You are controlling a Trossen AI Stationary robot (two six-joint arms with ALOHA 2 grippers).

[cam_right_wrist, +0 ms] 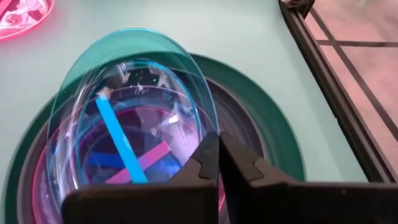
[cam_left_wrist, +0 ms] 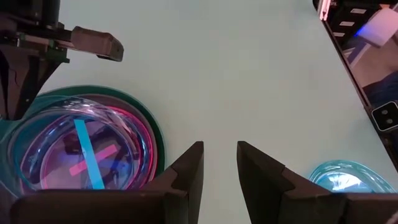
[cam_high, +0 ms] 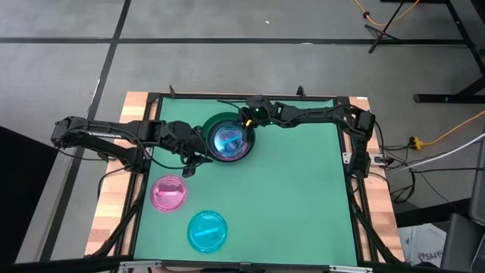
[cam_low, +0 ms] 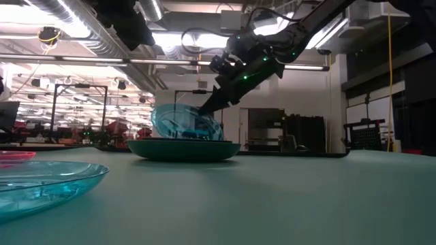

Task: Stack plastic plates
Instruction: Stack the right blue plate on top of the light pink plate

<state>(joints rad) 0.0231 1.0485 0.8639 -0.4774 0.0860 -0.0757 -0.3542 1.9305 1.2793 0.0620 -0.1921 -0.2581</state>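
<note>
While tilted, cyan plate in R claw.

Light falls evenly and softly on the green table mat in the high view, with faint shadows. In the low view, bright ceiling strip lights beyond the mat leave the arms backlit and dark, and the cyan plate nearest the camera is blurred.
</note>
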